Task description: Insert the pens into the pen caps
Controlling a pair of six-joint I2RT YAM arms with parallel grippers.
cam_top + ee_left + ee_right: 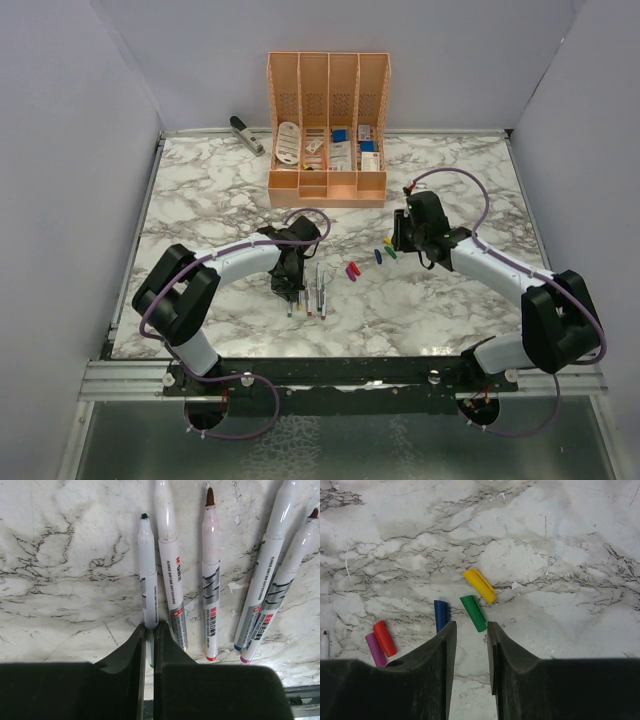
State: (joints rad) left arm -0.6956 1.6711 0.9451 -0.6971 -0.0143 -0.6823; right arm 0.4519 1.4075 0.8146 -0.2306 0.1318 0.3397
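Several white-grey pens (pixel 211 580) lie side by side on the marble table (pixel 200 200), tips pointing away from the left wrist camera. My left gripper (pixel 149 630) is shut on the rear end of the leftmost one, the green-tipped pen (pixel 148 575), whose tip is nearer the gripper than the others' tips. In the top view this gripper (pixel 288 285) is over the row of pens (pixel 312 295). My right gripper (pixel 470 626) hangs open and holds nothing. Just beyond its fingertips lies the green cap (pixel 473 612), with the yellow cap (pixel 479 585), blue cap (pixel 441 614), red cap (pixel 385 638) and purple cap (pixel 374 649) nearby.
A peach-coloured organiser (pixel 328 130) with white and blue items stands at the back centre. A grey stapler (pixel 247 135) lies to its left. White walls close in the table on three sides. The caps (pixel 378 255) lie between the two grippers.
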